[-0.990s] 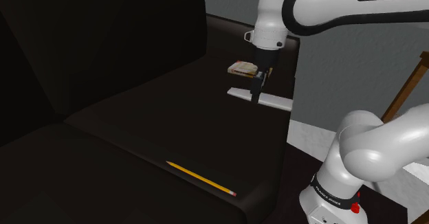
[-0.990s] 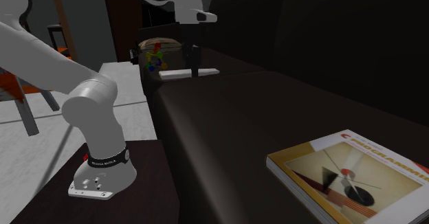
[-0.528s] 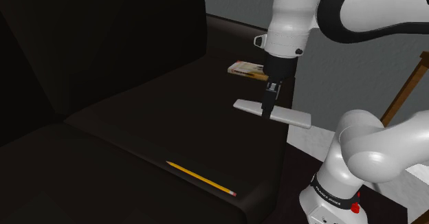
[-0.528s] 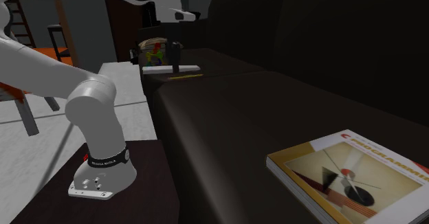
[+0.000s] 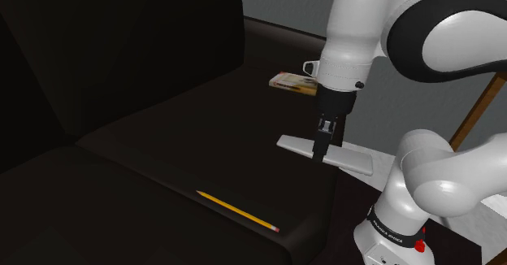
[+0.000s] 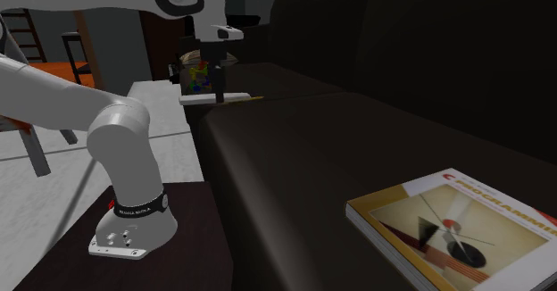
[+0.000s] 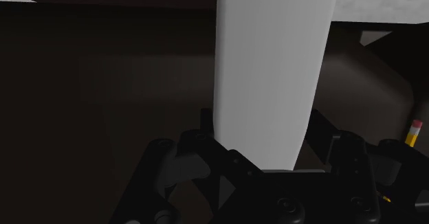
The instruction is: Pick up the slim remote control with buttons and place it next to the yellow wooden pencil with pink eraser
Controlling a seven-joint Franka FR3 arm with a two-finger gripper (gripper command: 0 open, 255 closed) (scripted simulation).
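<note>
On the dark sofa (image 5: pixel 162 141) everything lies, and the white arm (image 5: pixel 366 36) reaches down over the seat edge nearest the stand. At the sofa's far end rests a book (image 6: pixel 455 236) with a pale cover. The black hand (image 5: pixel 322 145) has its fingers closed on the middle of the remote control (image 5: pixel 353 158), a plain pale slab held level, clear of the sofa seat. Along the seam between the seat cushions lies the yellow pencil (image 5: pixel 236 210), well apart from the remote control, with its pink eraser toward the stand.
</note>
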